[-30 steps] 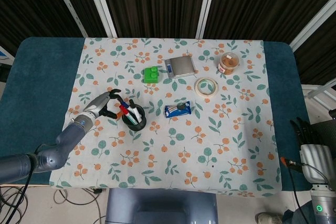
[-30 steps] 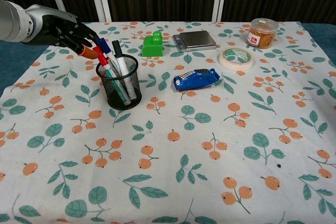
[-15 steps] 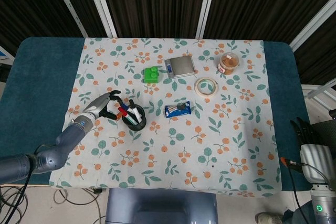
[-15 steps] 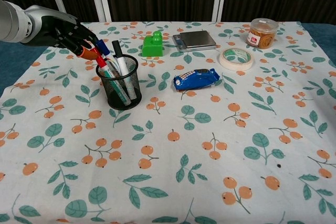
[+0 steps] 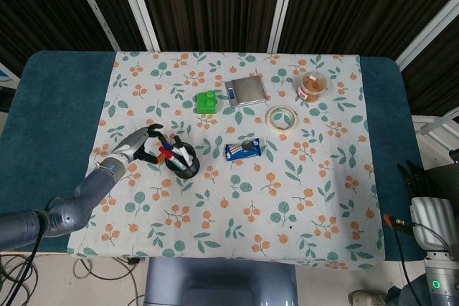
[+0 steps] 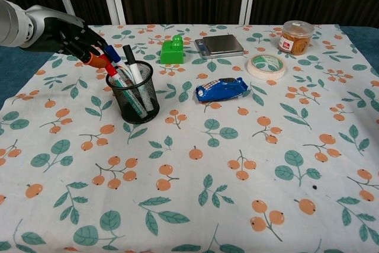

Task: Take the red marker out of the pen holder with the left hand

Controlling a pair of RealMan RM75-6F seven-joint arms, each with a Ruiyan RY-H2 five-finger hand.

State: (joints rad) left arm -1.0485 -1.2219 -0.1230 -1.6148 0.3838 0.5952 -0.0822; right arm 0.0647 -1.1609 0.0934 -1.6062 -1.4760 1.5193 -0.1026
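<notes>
A black mesh pen holder (image 6: 136, 102) (image 5: 183, 166) stands on the left of the floral cloth with several markers in it. The red marker (image 6: 109, 66) (image 5: 165, 153) leans out to the left, its lower part still inside the holder. My left hand (image 6: 71, 35) (image 5: 141, 144) is at the holder's left rim, and its fingertips (image 6: 95, 57) pinch the red marker's top end. A blue-capped marker (image 6: 110, 51) lies right beside those fingers. My right hand (image 5: 419, 177) hangs off the table's right edge, fingers apart, holding nothing.
A green block (image 6: 172, 50), a small scale (image 6: 220, 45), a tape roll (image 6: 266, 65), a snack jar (image 6: 295, 37) and a blue packet (image 6: 221, 89) lie behind and right of the holder. The blue tabletop (image 5: 50, 120) is bare left of the cloth.
My left hand has drawn slightly left and back with the red marker's top. The markers now lean further left, and the holder has shifted a little that way.
</notes>
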